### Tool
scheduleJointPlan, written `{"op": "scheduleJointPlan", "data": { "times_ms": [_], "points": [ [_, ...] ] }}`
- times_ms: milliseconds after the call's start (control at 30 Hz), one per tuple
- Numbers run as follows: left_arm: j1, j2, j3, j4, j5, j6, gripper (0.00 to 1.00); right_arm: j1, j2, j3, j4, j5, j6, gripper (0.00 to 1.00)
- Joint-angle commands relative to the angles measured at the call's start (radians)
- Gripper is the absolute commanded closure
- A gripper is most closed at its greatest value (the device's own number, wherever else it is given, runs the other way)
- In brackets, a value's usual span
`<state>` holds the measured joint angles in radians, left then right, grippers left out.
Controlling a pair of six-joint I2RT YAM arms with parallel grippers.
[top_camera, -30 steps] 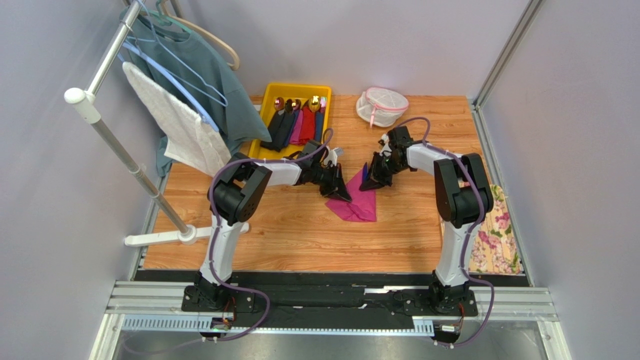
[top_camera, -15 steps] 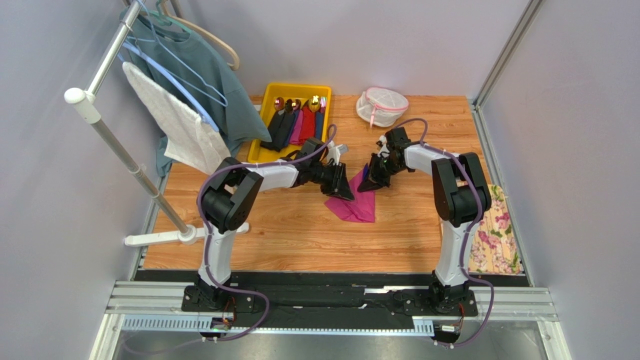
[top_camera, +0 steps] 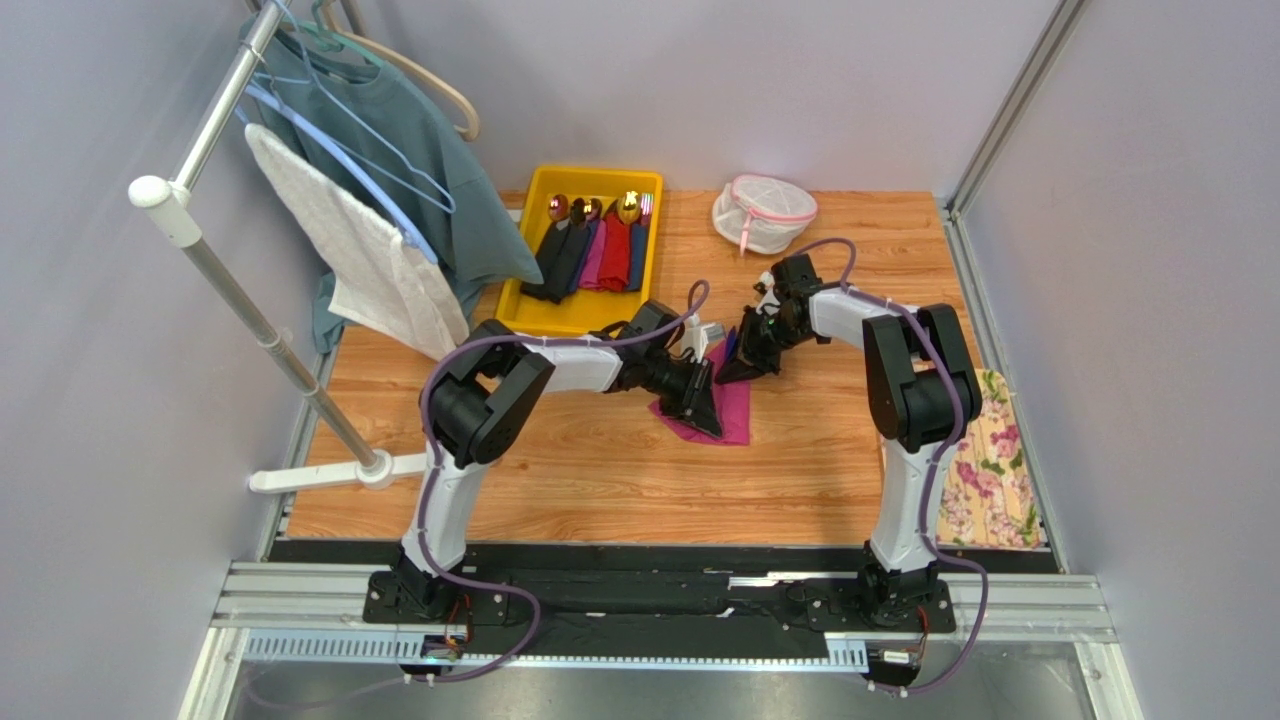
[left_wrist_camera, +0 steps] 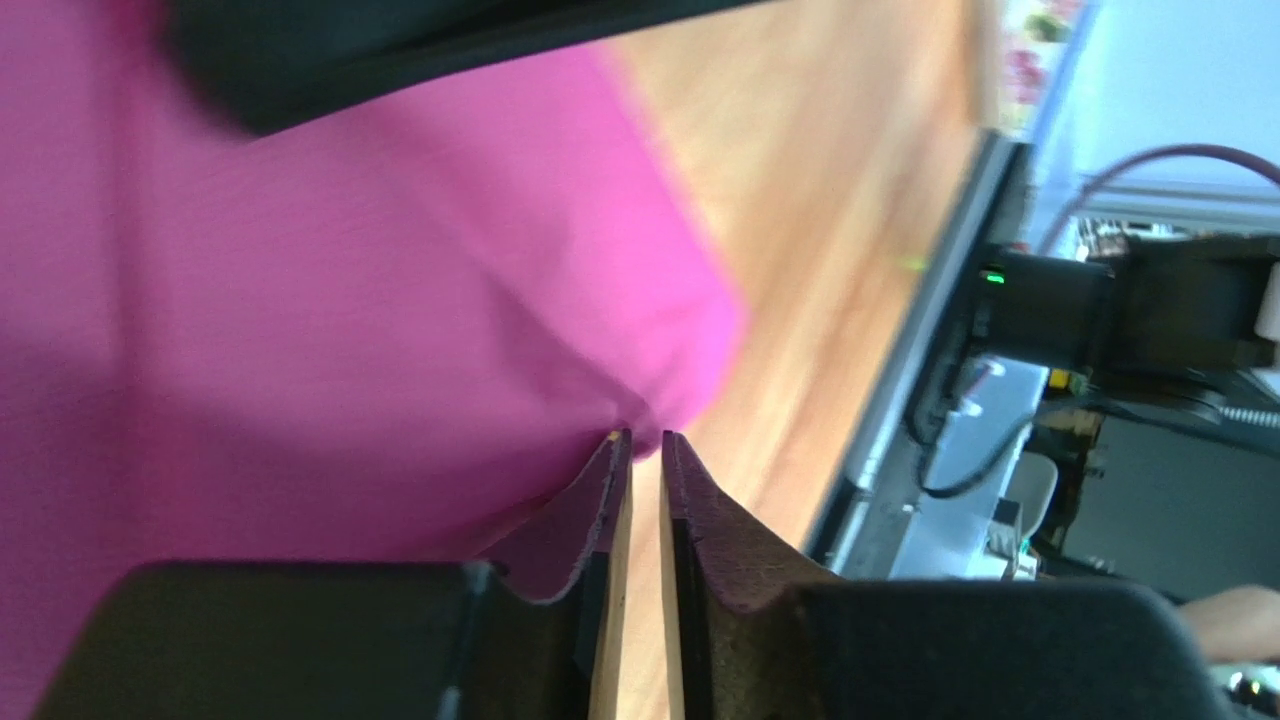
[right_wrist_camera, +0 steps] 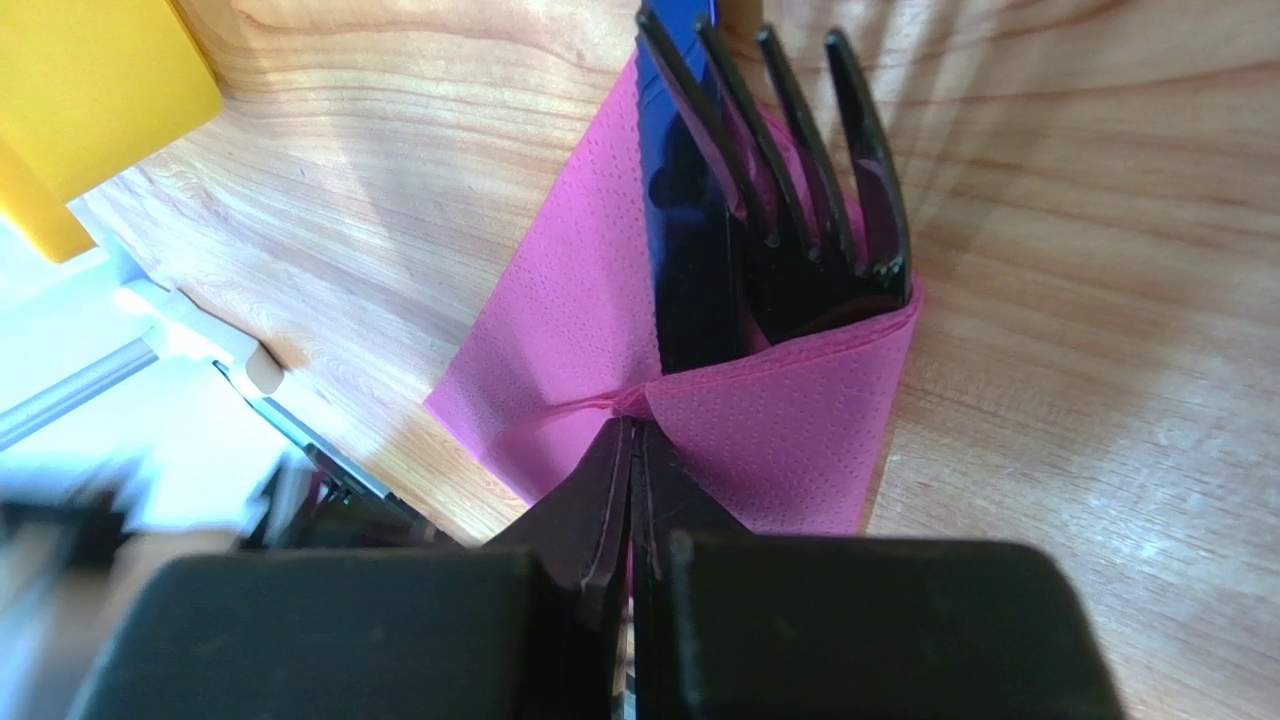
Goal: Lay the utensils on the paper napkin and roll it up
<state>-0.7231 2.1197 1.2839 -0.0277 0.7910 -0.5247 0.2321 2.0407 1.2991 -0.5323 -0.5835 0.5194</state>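
The magenta paper napkin (top_camera: 721, 425) lies on the wood table between both grippers. In the right wrist view it (right_wrist_camera: 789, 428) is folded over the dark utensils, with the fork tines (right_wrist_camera: 812, 165) and a blue-black blade (right_wrist_camera: 679, 225) sticking out at the top. My right gripper (top_camera: 747, 348) (right_wrist_camera: 633, 426) is shut on a pinched fold of the napkin. My left gripper (top_camera: 700, 395) (left_wrist_camera: 643, 440) is low at the napkin's near edge. Its jaws are nearly closed, with the napkin's (left_wrist_camera: 331, 300) edge at the tips. Most of the utensils are hidden under paper.
A yellow tray (top_camera: 601, 171) with sleeved cutlery stands at the back left, close to the left arm. A white mesh pouch (top_camera: 763, 213) is at the back. A floral cloth (top_camera: 992, 465) lies at the right edge. A clothes rack (top_camera: 226, 270) stands left.
My left gripper has moved right and toward the near side across the napkin, and its arm has stretched out. The right gripper has held its place on the fold.
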Motion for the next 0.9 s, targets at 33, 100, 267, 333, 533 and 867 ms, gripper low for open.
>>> {"op": "scheduleJointPlan", "data": {
  "times_ms": [33, 100, 267, 333, 533, 867],
  "points": [
    [0.016, 0.057, 0.035, -0.086, -0.058, 0.037, 0.83, 0.0, 0.023, 0.014, 0.035, 0.063, -0.025, 1.0],
    [0.016, 0.063, 0.045, -0.121, -0.072, 0.045, 0.86, 0.001, 0.01, 0.029, 0.034, 0.036, -0.021, 1.0],
    [0.024, 0.071, 0.038, -0.123, -0.069, 0.035, 0.89, -0.002, -0.082, 0.049, 0.035, -0.024, -0.002, 0.9],
    [0.025, 0.065, 0.034, -0.117, -0.07, 0.034, 0.89, -0.002, -0.114, 0.046, 0.029, -0.041, -0.002, 0.87],
    [0.025, 0.057, 0.029, -0.112, -0.072, 0.035, 0.91, 0.007, -0.192, -0.032, -0.02, -0.036, -0.01, 0.89],
    [0.025, 0.052, 0.026, -0.106, -0.073, 0.037, 0.92, 0.044, -0.175, -0.132, -0.032, 0.01, -0.059, 0.93]
  ]
}}
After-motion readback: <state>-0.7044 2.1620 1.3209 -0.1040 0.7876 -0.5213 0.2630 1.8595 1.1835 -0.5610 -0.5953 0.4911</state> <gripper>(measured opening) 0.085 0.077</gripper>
